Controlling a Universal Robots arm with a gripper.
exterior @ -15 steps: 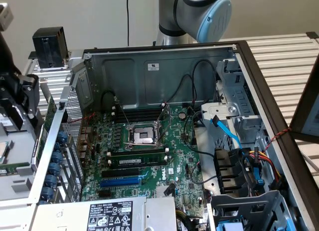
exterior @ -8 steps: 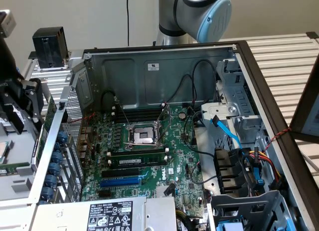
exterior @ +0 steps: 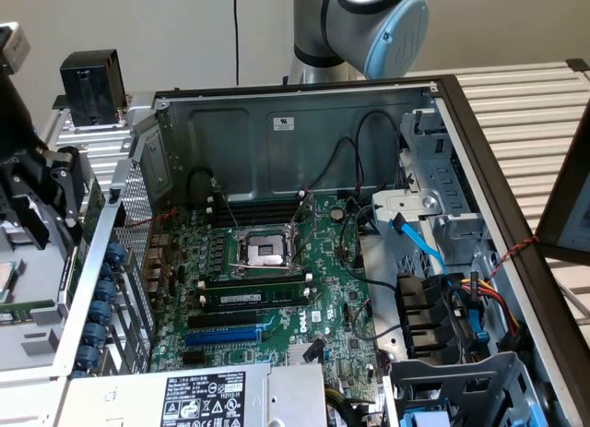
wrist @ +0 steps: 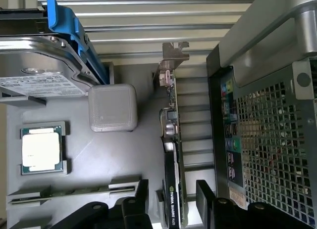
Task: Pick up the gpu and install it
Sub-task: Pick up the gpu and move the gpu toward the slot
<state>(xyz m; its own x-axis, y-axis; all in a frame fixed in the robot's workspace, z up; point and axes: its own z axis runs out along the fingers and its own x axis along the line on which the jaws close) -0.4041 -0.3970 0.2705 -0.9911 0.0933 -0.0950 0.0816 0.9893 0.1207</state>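
The gripper (wrist: 173,188) stands wide, one finger on each side of the gpu (wrist: 175,135), clear of it. The gpu stands on edge in the gray tray (wrist: 124,157), just beside the computer case (wrist: 270,140). Beyond lies a hard drive (wrist: 39,66).

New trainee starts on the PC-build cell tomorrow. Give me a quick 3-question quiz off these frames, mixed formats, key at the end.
1. True or false: the gripper is shut on the gpu.
2. Multiple choice: in the wrist view, what sits in the square holder near the grey block? A) a CPU chip B) a cooling fan C) a screwdriver
3. Short answer: in the exterior view, is the blue slot on the motherboard filled or empty?

Key:
1. False. The fingers stand apart on either side of the upright card, with gaps showing.
2. A
3. Empty
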